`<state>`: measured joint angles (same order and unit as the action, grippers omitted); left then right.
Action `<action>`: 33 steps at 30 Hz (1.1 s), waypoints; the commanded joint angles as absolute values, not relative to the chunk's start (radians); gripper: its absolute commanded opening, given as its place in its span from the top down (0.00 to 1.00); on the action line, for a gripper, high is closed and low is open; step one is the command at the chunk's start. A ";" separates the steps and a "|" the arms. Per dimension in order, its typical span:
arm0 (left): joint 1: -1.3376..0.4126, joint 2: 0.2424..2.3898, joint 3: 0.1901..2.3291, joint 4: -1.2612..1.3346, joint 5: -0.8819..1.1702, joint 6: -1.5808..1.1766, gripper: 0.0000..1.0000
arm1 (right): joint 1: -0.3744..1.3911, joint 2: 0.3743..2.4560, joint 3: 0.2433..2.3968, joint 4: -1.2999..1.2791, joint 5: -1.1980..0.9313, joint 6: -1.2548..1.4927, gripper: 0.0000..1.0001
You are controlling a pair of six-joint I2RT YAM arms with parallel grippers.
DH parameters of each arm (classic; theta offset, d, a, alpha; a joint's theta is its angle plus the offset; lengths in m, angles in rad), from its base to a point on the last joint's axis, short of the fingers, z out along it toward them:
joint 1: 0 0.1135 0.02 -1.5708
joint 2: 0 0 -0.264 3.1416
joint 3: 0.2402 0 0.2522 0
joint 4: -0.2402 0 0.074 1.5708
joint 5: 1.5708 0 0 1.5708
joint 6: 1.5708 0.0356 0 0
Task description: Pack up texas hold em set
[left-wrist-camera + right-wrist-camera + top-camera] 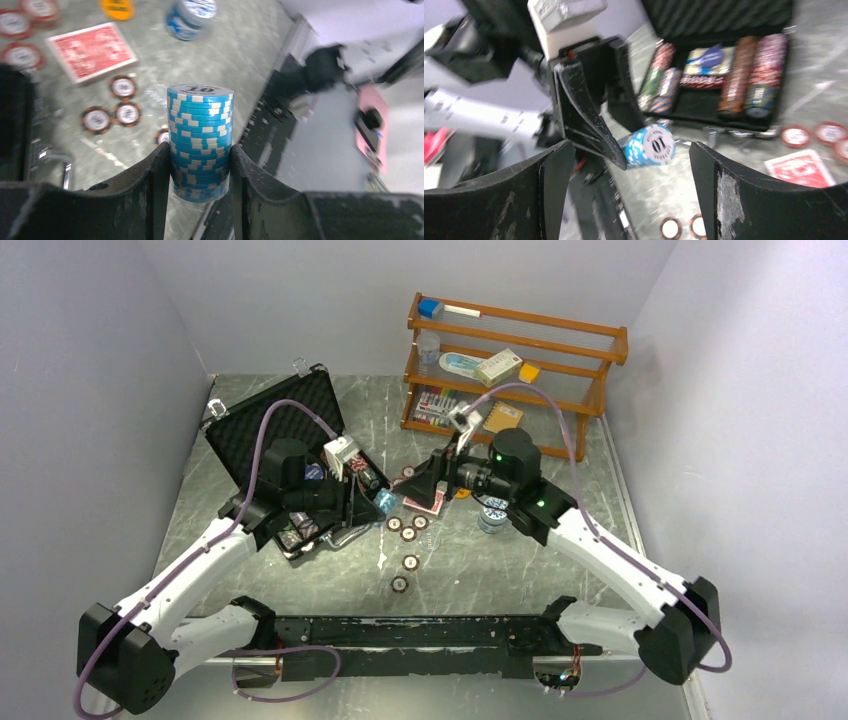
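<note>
Chips (408,534), card deck (92,50) litter table (500,580) centre; case (285,430) blocks far-left, shelf (515,370) far-right corner; passage free along near edge.

Chip stack (200,142) blue-white striped; card deck (92,50) red; case (235,440) black.

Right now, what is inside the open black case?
Rows of chips on edge, with a blurred pack between them. The left pincer, gripping a blue chip stack, covers the middle of the case.

Number on top of the blue and white chip stack (200,145): 10
Words on the red card deck (92,50): too blurry to read
</note>
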<state>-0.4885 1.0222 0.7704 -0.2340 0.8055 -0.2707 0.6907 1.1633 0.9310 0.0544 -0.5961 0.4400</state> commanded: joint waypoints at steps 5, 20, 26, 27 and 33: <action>-0.477 1.011 0.769 -0.306 -0.009 -0.634 0.93 | 0.683 1.023 0.861 0.012 -0.023 0.487 0.11; -0.350 1.215 0.905 -0.680 -0.408 -1.020 0.93 | 0.683 1.074 0.858 -0.035 -0.021 0.536 0.14; -0.228 1.248 0.884 -0.622 -0.387 -1.000 0.93 | 0.683 1.080 0.860 -0.044 -0.015 0.533 0.14; -0.215 1.257 0.887 -0.613 -0.386 -0.991 0.93 | 0.683 1.083 0.859 -0.045 -0.015 0.532 0.14; -0.160 1.312 0.904 -0.545 -0.401 -0.923 0.93 | 0.683 1.096 0.864 -0.045 -0.015 0.535 0.14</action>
<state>-0.1848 1.2888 0.8814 -0.6399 -0.3634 -0.9672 0.6846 1.0859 0.8719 -0.0364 -0.0322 0.5312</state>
